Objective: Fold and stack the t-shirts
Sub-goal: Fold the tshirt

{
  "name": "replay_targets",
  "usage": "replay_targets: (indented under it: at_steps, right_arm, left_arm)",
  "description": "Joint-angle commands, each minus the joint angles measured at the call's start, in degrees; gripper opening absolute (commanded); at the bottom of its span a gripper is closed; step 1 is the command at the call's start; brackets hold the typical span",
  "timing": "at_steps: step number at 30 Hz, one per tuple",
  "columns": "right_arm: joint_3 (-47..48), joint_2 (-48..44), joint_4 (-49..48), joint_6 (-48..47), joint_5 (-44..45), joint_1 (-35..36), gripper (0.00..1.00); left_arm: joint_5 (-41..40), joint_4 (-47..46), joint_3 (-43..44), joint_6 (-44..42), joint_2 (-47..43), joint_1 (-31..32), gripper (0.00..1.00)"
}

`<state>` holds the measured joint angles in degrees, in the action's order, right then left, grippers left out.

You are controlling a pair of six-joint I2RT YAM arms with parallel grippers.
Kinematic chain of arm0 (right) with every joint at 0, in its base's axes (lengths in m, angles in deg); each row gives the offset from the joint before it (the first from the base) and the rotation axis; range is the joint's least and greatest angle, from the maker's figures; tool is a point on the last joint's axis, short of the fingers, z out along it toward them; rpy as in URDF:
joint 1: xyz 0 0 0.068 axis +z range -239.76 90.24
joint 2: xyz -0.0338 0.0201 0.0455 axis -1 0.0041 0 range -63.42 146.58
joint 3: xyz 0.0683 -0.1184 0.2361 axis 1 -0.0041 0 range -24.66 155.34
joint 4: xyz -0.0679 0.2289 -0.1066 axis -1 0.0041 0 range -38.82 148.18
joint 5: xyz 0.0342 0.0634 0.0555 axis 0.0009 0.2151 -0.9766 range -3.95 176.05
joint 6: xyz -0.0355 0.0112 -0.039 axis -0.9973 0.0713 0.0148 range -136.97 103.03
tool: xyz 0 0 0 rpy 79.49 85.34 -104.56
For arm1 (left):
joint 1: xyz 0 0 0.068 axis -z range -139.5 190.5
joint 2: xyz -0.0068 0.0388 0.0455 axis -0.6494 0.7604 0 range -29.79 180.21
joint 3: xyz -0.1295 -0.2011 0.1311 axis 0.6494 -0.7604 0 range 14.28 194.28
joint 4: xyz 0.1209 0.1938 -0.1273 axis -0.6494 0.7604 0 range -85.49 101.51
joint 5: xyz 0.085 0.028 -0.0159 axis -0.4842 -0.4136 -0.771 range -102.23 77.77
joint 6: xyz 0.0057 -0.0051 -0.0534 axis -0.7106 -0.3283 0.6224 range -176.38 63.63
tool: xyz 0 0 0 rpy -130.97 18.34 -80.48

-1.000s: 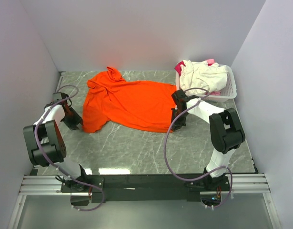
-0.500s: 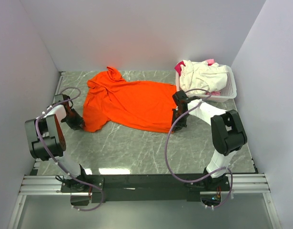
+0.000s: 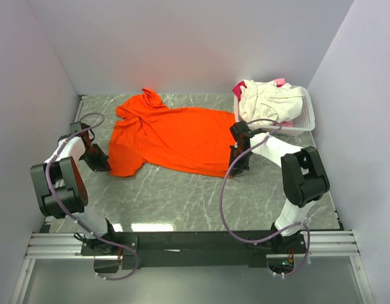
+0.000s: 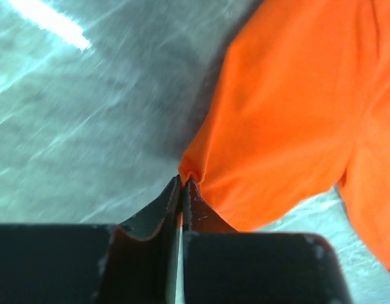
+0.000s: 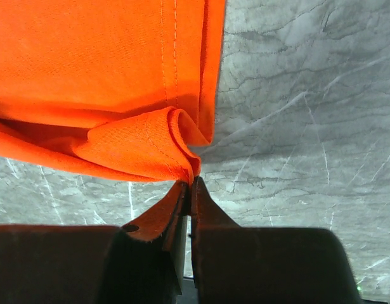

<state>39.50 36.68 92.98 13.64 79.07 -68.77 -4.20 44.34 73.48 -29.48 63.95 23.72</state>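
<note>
A large bright orange t-shirt (image 3: 175,136) lies rumpled and spread over the marble table. My left gripper (image 3: 106,166) is shut on the shirt's near-left corner; in the left wrist view (image 4: 183,180) the orange t-shirt (image 4: 290,114) bunches right at its tips. My right gripper (image 3: 233,170) is shut on the near-right corner, where the orange t-shirt (image 5: 106,95) curls into a fold at the tips (image 5: 192,180). Cream-white t-shirts (image 3: 266,101) with a bit of pink t-shirt (image 3: 236,90) are heaped in the basket.
A white slatted basket (image 3: 304,117) stands at the back right, close behind my right arm. Grey walls close in the table on the left, back and right. Bare marble (image 3: 182,196) lies between the shirt and the arm bases.
My left gripper has reached the orange shirt's near-left corner and shut on it, pulling that corner slightly left. The right gripper has kept its grip and place.
</note>
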Motion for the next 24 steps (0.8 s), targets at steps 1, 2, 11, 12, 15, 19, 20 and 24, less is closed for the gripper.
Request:
replay_targets:
  at_steps: [1,2,11,12,15,19,20,24]
  right_arm:
    - [-0.3,-2.8,0.4,0.0,0.7,-0.3,0.00]
    - [-0.2,-2.6,0.5,-0.1,0.7,-0.3,0.00]
    - [0.7,-1.9,1.0,-1.3,0.9,-0.3,0.00]
    - [0.7,-1.8,1.1,-1.4,0.9,-0.3,0.00]
    - [0.6,-1.7,1.0,-1.7,1.0,-0.3,0.00]
    - [0.7,-1.4,0.8,-2.0,0.8,-0.3,0.00]
    - [0.8,-1.2,0.9,-2.0,0.9,-0.3,0.00]
    - [0.8,-1.2,0.7,-2.0,1.0,-0.3,0.00]
  left_arm:
    - [-1.7,7.9,2.4,-2.5,-3.6,-1.2,0.09]
    - [-1.8,8.6,2.5,-2.9,-4.1,-1.5,0.14]
    - [0.7,8.5,1.6,-2.3,-6.6,-2.9,0.34]
    - [1.6,7.8,1.2,-2.0,-6.5,-2.8,0.34]
    - [4.1,4.6,-0.8,-0.8,-5.9,-2.8,0.34]
    - [5.2,2.4,-2.5,-0.5,-4.2,-2.8,0.34]
    - [4.9,2.4,-2.5,-0.8,-3.8,-2.8,0.33]
    - [4.1,2.6,-3.6,-1.5,-4.1,-2.8,0.33]
